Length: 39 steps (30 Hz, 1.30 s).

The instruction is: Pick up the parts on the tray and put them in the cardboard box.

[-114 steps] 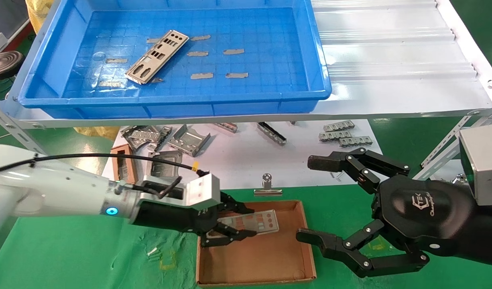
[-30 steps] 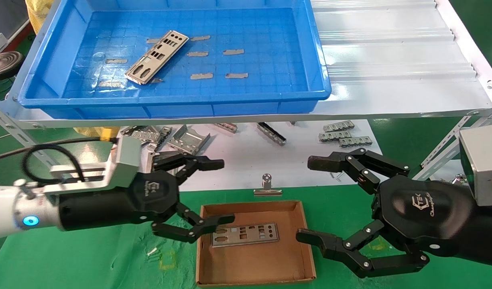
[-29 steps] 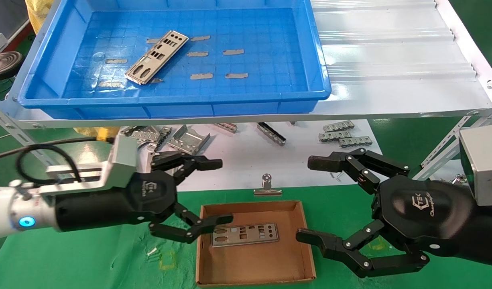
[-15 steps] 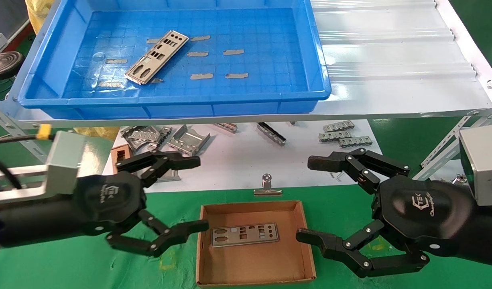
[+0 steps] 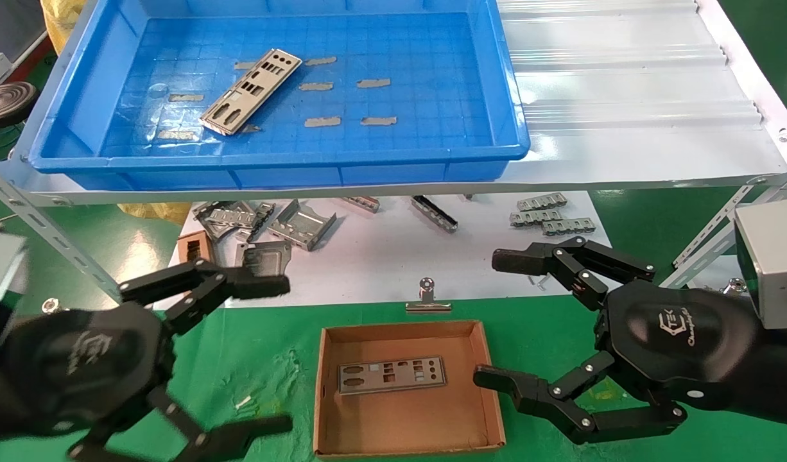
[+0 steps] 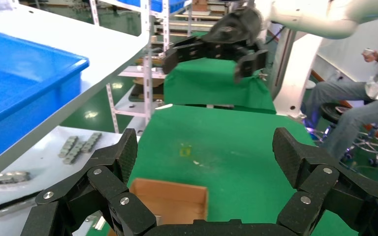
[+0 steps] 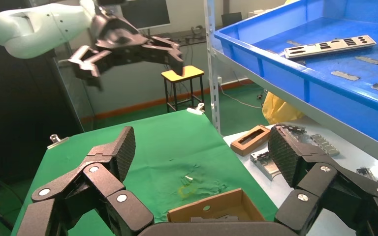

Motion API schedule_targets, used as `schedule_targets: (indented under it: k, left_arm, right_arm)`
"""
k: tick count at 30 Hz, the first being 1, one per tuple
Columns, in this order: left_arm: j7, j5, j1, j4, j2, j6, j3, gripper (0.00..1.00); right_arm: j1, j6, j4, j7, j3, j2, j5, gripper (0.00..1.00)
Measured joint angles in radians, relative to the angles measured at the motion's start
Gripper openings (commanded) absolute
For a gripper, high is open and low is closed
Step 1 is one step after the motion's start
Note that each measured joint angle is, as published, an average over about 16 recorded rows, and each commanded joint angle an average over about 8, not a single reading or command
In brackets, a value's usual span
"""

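A bright-blue tray (image 5: 72,102) sits on a raised white shelf (image 5: 631,96) at the far side. One silver part (image 5: 251,90) lies flat and diagonal on its gridded floor toward the left, among short grey tape patches (image 5: 374,83) — it is not yet moved.

Lower and nearer, on a green-covered worktop (image 5: 259,359), a shallow cardboard box (image 5: 406,436) sits in the middle. A second part (image 5: 391,375) lies flat inside it, toward its far-left area, touching no gripper.

The left gripper (image 5: 281,353) is at the near left, beside and apart from the box, its fingers spread wide and holding nothing. Judging from that, it has let go of the boxed plate and is free to go for the one in the tray.

The right gripper (image 5: 496,317) hangs at the near right, just beside the box's right wall, also spread wide and empty — seemingly parked.

Between shelf and box, bent grey brackets (image 5: 300,224) and a small binder clip (image 5: 427,296) lie on white sheeting; they look to be clutter, not part of the job.
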<state>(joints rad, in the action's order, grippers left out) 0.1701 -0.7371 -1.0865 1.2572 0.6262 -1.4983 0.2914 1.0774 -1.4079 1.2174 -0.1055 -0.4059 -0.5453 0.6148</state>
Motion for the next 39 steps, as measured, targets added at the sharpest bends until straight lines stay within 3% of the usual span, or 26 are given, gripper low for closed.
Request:
schedule_targets:
  k: [10,39]
  left_arm:
    - [0.027,0.016,0.025,0.057,-0.031,0.004,-0.025,1.00]
    - [0.018,0.007,0.013,0.028,-0.016,0.003,-0.013,1.00]
  right_arm:
    - [0.000,0.000,0.000,0.000,0.000,0.000,0.000,1.00]
    - [0.000,0.000,0.000,0.000,0.000,0.000,0.000,1.00]
